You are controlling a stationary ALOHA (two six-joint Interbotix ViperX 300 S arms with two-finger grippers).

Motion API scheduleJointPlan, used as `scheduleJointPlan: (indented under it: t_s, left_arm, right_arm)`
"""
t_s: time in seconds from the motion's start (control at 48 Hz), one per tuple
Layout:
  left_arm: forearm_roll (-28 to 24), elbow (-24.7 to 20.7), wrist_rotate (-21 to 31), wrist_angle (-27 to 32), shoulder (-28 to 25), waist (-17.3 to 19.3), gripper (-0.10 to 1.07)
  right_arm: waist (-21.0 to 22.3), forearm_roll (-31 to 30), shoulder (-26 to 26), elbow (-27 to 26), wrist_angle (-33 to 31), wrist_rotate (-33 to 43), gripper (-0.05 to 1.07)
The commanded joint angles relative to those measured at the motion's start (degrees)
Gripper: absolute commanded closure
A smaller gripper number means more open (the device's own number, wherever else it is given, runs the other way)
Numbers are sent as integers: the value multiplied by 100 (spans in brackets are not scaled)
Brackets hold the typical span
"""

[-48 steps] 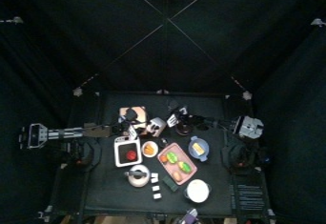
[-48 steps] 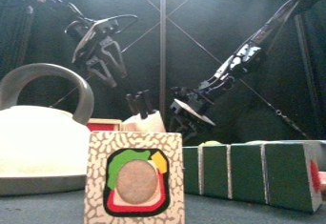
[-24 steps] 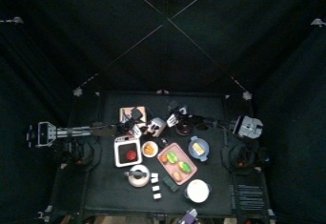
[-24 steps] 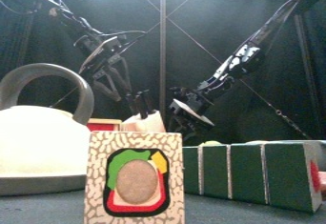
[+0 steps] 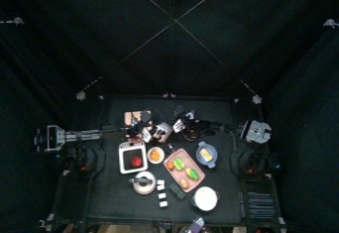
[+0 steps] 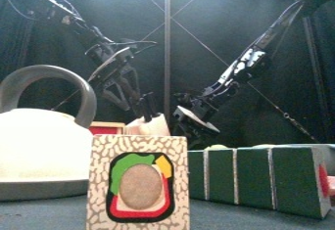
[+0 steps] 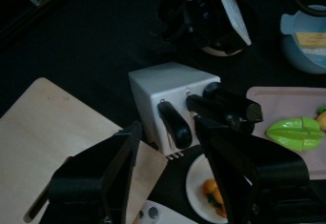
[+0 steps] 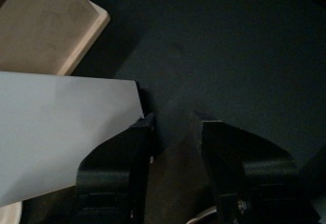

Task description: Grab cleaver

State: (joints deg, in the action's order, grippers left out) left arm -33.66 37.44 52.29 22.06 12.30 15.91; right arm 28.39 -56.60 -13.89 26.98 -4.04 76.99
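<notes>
Black handles stick up from the white knife block directly ahead of the open left tool; which handle is the cleaver's is unclear. The right tool is open beside the white knife block.

A kettle stands beside what looks like a patterned box.

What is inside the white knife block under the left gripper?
Black handles stick out of the white knife block, with the open left gripper above. Their blades are hidden inside, so the cleaver cannot be identified.
</notes>
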Motion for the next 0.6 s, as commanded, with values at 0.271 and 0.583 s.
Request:
scheduleJointPlan:
  t_s: [0.271, 0.583]
  left_arm:
    - [0, -149, -26, -26, 62, -9, 39]
    - [26, -158, -26, 0, 97, -26, 42]
  right_arm:
    - [0, 0, 114, -123, 26, -9, 27]
    - [0, 0, 114, -132, 26, -9, 27]
